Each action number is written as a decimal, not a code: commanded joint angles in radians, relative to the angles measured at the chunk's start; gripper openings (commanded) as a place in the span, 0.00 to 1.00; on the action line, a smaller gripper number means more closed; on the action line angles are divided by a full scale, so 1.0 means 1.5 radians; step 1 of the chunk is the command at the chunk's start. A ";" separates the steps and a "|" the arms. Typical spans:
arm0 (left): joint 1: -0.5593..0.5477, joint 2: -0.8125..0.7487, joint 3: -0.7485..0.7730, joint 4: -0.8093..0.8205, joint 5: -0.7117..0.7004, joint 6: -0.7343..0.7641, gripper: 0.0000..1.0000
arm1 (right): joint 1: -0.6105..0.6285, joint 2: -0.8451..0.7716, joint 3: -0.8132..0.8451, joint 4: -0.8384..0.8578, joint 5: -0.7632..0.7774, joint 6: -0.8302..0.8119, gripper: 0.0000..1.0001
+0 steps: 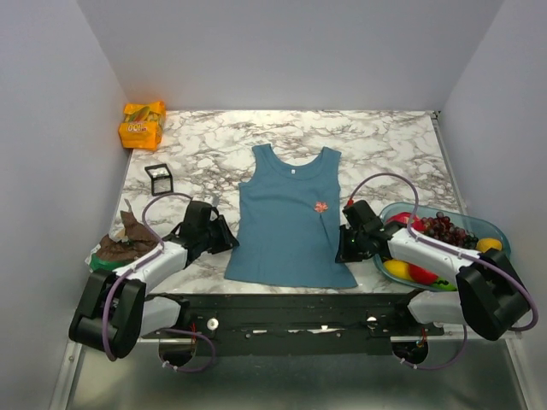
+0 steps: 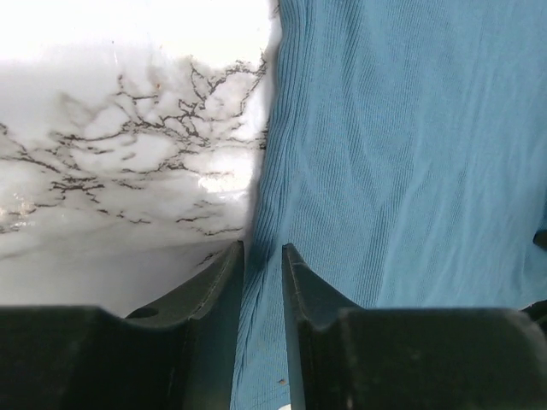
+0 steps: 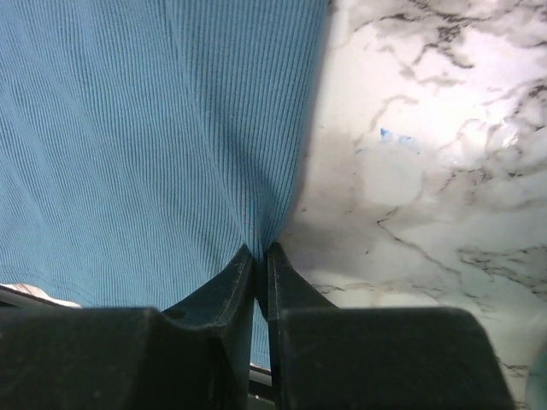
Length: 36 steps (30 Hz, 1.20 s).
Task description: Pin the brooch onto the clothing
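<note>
The teal-blue clothing (image 1: pixel 286 222) lies flat on the marble table, neck toward the back. The small red-orange brooch (image 1: pixel 320 207) sits on its right chest area. My left gripper (image 1: pixel 232 243) is low at the clothing's left hem edge. In the left wrist view the left gripper (image 2: pixel 262 248) has a narrow gap between its fingers, which straddle the edge of the clothing (image 2: pixel 410 154). My right gripper (image 1: pixel 340 249) is at the right hem edge. In the right wrist view the right gripper (image 3: pixel 261 248) is pinched shut on a puckered fold of the clothing (image 3: pixel 145 128).
An orange snack packet (image 1: pixel 142 124) lies at the back left, a small black-framed clear box (image 1: pixel 158 177) in front of it. A brown crumpled item (image 1: pixel 124 243) sits at the left. A teal bowl (image 1: pixel 494 229) with grapes (image 1: pixel 444 227) and other fruit stands at the right.
</note>
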 commanded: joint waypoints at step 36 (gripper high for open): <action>0.248 -0.046 0.312 -0.213 0.113 0.132 0.99 | -0.311 -0.061 0.195 -0.023 -0.194 -0.106 1.00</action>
